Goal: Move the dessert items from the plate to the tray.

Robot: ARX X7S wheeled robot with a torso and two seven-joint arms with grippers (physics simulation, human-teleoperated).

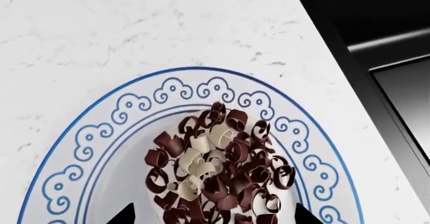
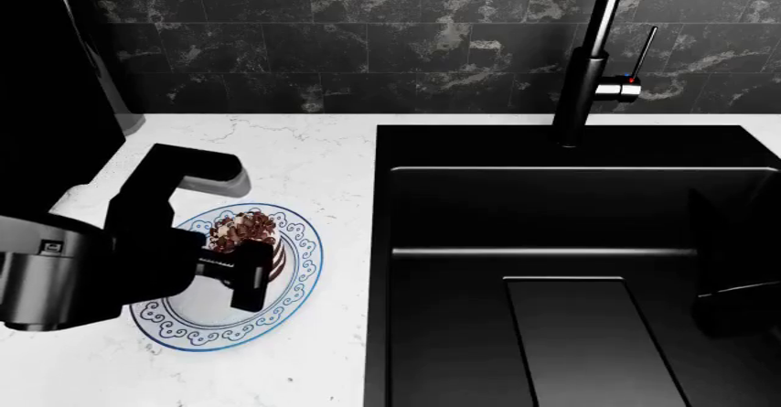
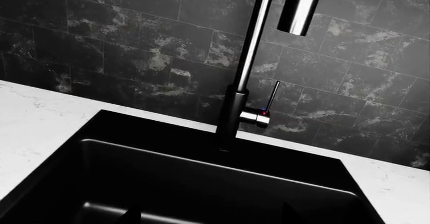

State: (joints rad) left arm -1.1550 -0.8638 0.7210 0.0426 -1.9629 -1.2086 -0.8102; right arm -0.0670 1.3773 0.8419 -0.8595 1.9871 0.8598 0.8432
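We had our left pincer (image 2: 252,274) spread wide over the layered cake (image 2: 248,233), its two dark fingertips (image 1: 126,215) straddling the cake without gripping it yet, as far as we could judge. The cake sat near the middle of the blue-patterned plate (image 2: 299,274), which lay on the white marble counter (image 2: 305,160) at about eight o'clock in the head view, just beside the black sink (image 2: 573,270) at three o'clock. Only this cake showed on the plate; the cupcake and the tray were in no view. Our right pincer (image 3: 205,216) hung over the sink basin near the faucet (image 3: 245,68); only the tips showed and we could not tell whether it was spread or pressed together.

We judged the risks to be these: loose chocolate curls could crumble or scatter if the fingers closed too high; a squeeze too hard could crush the soft layers; an off-centre grip could tip the cake or drag the plate toward the sink edge
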